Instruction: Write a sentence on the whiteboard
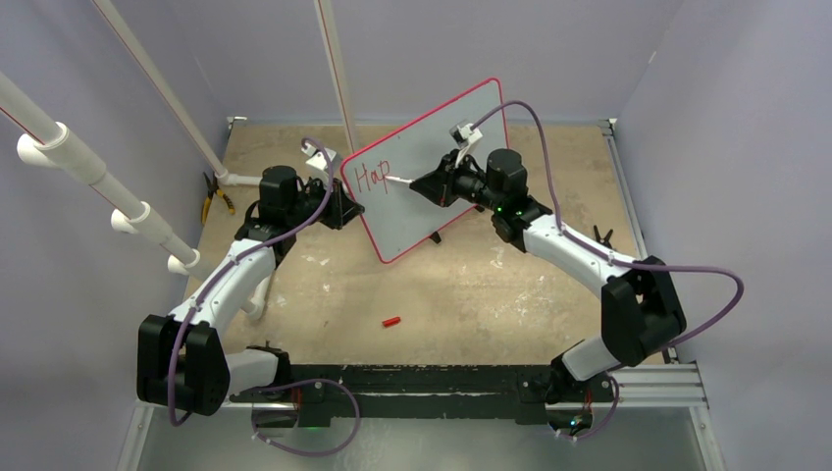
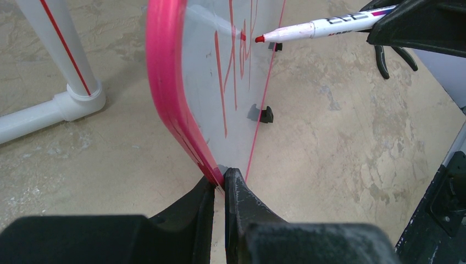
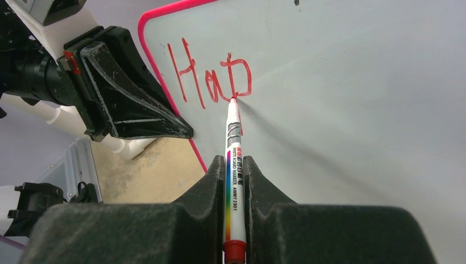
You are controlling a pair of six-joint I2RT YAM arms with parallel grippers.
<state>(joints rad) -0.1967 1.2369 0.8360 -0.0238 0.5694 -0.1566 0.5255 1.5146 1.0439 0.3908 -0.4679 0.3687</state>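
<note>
The whiteboard stands tilted on the table, red-rimmed and pale grey. My left gripper is shut on its left edge; in the left wrist view the jaws pinch the red rim at the gripper. Red lettering reading "Hap" sits at the board's upper left. My right gripper is shut on a white marker, whose red tip touches the bottom of the "p"'s bowl. The top view shows the marker and right gripper just right of the letters.
A red marker cap lies on the tabletop in front of the board. White PVC pipes run along the left, with a pipe base beside the board. Yellow-handled pliers lie at far left. The board's black feet rest on the table.
</note>
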